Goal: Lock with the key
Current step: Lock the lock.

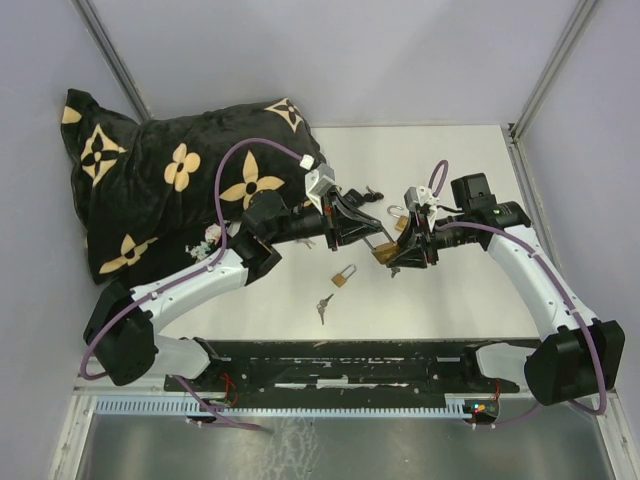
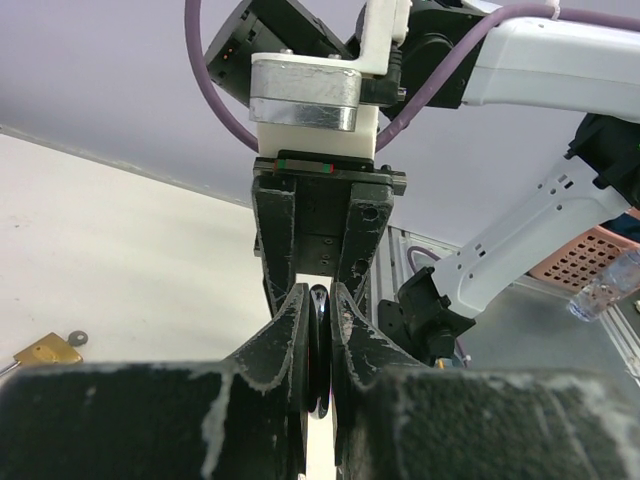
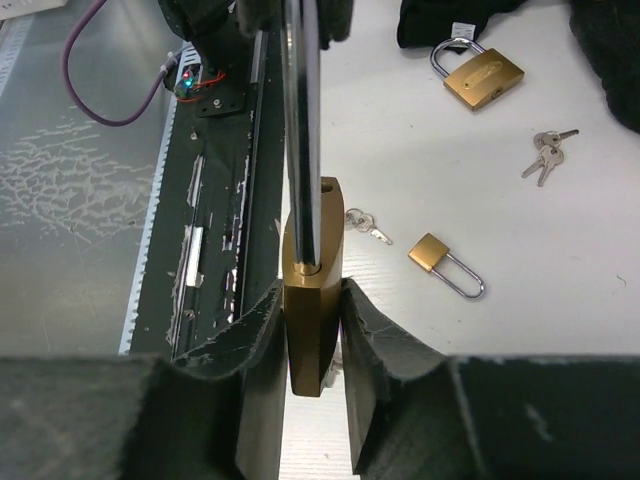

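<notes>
Clamping brass padlock body, right gripper faces left gripper, pinched onto shackle bow; shackle long axis runs straight between them, free leg apparently out of socket.

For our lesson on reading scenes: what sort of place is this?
Probably a robotics lab test cell: plain grey partition walls enclose a white tabletop, white robot arms are bolted at its edge, and a small brass padlock lies as a prop.

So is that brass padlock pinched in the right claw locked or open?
Open, it seems: the brass padlock in the right gripper shows an empty hole beside its steel shackle.
</notes>
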Tool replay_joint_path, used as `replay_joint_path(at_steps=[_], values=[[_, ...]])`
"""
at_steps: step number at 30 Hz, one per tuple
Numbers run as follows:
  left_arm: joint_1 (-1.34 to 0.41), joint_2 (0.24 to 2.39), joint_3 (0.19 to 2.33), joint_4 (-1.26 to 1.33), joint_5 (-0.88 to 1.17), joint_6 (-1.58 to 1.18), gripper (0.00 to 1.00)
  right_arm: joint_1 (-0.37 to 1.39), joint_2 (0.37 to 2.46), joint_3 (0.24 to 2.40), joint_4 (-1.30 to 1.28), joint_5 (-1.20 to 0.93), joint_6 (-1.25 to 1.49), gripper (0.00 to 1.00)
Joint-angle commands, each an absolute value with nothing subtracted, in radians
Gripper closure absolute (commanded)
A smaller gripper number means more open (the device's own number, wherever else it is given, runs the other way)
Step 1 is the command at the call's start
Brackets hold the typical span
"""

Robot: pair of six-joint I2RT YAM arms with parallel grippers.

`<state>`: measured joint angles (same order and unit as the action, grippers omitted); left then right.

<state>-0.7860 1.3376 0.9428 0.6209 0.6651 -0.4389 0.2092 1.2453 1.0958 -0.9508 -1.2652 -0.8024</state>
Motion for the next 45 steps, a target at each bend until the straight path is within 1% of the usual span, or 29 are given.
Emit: replay_joint_path(at_steps=[1,6,9,10,11,12,13,17,22,25,27,30,31,33,37,42,43,45], values=[[-0.786,1.327,0.960,0.761,0.697,-0.477,0.97,0.212,1.228,1.131,-0.946,-1.302,-0.816,0.71],[-0.786,1.321,0.954,0.753,0.724,-0.455,0.97,0.211,1.233,1.146,-0.997,-1.314,-0.861,0.80],[-0.786,1.316,0.952,0.725,0.741,-0.418,0.97,0.211,1.255,1.170,-1.051,-1.316,-0.900,0.81],[-0.786,1.316,0.953,0.722,0.750,-0.416,0.97,0.211,1.266,1.180,-1.070,-1.314,-0.914,0.77],[-0.786,1.318,0.953,0.724,0.758,-0.420,0.97,0.211,1.276,1.188,-1.087,-1.311,-0.925,0.67],[-0.786,1.321,0.953,0.730,0.764,-0.429,0.97,0.212,1.286,1.196,-1.108,-1.312,-0.943,0.61],[-0.787,1.323,0.952,0.739,0.770,-0.438,0.97,0.212,1.297,1.205,-1.131,-1.314,-0.963,0.58],[-0.787,1.325,0.943,0.787,0.777,-0.468,0.97,0.212,1.323,1.227,-1.205,-1.336,-1.027,0.56],[-0.788,1.329,0.941,0.803,0.778,-0.481,0.97,0.212,1.327,1.225,-1.207,-1.347,-1.032,0.56],[-0.790,1.338,0.940,0.814,0.778,-0.491,0.97,0.213,1.328,1.225,-1.207,-1.355,-1.031,0.53],[-0.793,1.344,0.940,0.827,0.778,-0.497,0.97,0.213,1.326,1.223,-1.206,-1.354,-1.031,0.54],[-0.794,1.352,0.938,0.834,0.778,-0.500,0.97,0.214,1.328,1.223,-1.203,-1.347,-1.026,0.61],[-0.794,1.356,0.938,0.835,0.778,-0.500,0.97,0.215,1.331,1.225,-1.203,-1.345,-1.025,0.61],[-0.795,1.359,0.936,0.837,0.780,-0.500,0.97,0.215,1.330,1.226,-1.203,-1.335,-1.025,0.61],[-0.798,1.365,0.929,0.838,0.785,-0.497,0.97,0.214,1.328,1.227,-1.188,-1.299,-1.012,0.57],[-0.798,1.374,0.924,0.836,0.788,-0.490,0.97,0.214,1.308,1.206,-1.106,-1.240,-0.937,0.57],[-0.798,1.378,0.920,0.837,0.788,-0.486,0.97,0.215,1.303,1.200,-1.095,-1.226,-0.932,0.58],[-0.800,1.386,0.905,0.857,0.787,-0.480,0.97,0.215,1.293,1.185,-1.070,-1.188,-0.929,0.67]])
